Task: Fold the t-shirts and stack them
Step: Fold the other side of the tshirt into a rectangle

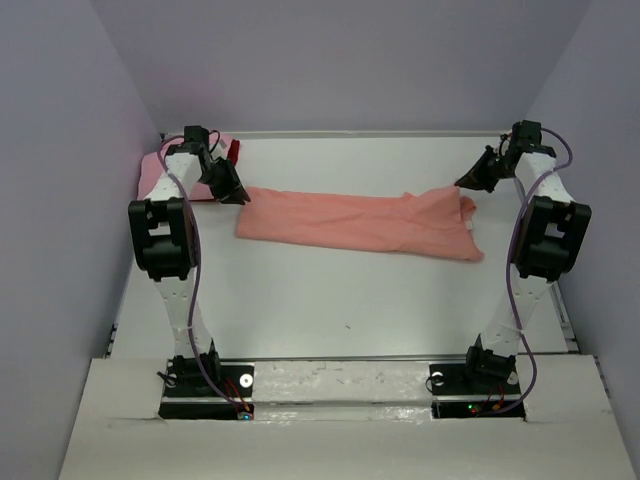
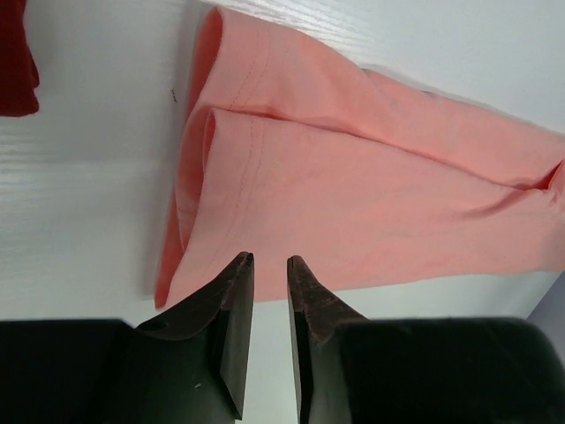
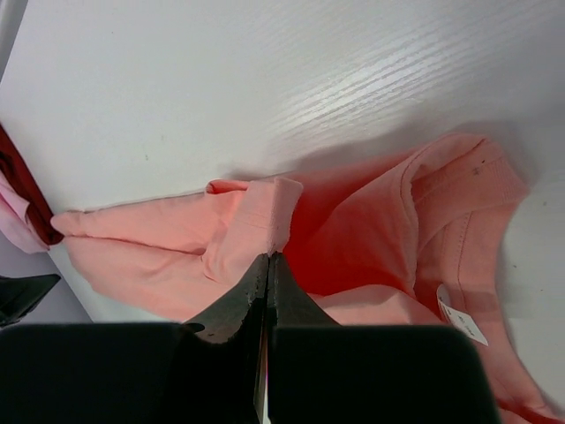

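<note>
My left claw (image 2: 269,258) stands narrowly open with nothing between its jaws, tips just above the near edge of the salmon-orange t-shirt (image 1: 360,225) at its left end. My right claw (image 3: 268,256) is fully closed, tips pinching a raised fold at the shirt's right end. The shirt lies as a long band across the far half of the desk (image 1: 330,310), with the dark red t-shirt (image 2: 16,62) at the far left corner.

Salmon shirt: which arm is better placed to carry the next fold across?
Right. The right fingers are shut and seem to pinch a raised flap of the salmon shirt near its collar end; the left fingers stand apart over the other end, gripping nothing.
</note>
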Action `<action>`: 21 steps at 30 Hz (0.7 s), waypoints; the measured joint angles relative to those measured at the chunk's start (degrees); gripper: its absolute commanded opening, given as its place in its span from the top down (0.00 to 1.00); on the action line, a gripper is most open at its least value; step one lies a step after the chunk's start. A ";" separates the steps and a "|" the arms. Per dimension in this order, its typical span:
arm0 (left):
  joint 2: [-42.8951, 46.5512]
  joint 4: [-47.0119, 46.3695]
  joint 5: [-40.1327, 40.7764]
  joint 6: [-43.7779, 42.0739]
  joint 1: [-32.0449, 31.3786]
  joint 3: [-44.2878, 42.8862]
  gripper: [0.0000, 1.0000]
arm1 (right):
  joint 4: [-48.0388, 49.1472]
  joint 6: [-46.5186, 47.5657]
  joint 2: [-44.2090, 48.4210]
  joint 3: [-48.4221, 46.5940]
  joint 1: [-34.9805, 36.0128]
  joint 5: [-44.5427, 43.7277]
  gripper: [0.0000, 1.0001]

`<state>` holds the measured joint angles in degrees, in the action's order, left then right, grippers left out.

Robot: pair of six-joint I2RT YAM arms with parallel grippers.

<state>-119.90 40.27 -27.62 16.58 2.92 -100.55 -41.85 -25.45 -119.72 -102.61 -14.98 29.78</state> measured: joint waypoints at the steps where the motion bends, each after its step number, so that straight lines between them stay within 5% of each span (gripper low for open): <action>1: -0.20 -0.04 0.02 0.00 -0.17 0.13 0.68 | 0.00 0.11 0.00 0.15 0.00 -0.24 1.00; 5: -0.46 0.13 0.04 0.00 -0.37 0.70 0.68 | -0.09 0.33 -0.04 0.46 0.00 -1.75 0.92; 7: -0.46 0.07 0.04 0.00 -0.37 0.70 0.68 | -0.11 0.46 -0.11 0.46 0.00 -2.08 0.75; 8: -0.46 0.07 0.02 0.00 -0.35 0.70 0.68 | -0.09 0.63 -0.31 0.46 0.00 -2.40 0.57; 12: -0.46 0.07 0.04 0.00 -0.35 0.68 0.67 | -0.24 1.31 -1.51 0.39 0.00 -3.93 0.33; 21: -0.46 0.09 0.00 0.04 -0.52 0.70 0.67 | -2.54 2.14 -3.30 -0.22 0.00 -8.44 0.32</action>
<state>-120.36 40.36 -27.62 16.62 2.39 -99.85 -44.38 -23.31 -123.02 -102.83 -14.98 21.34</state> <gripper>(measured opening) 0.328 0.680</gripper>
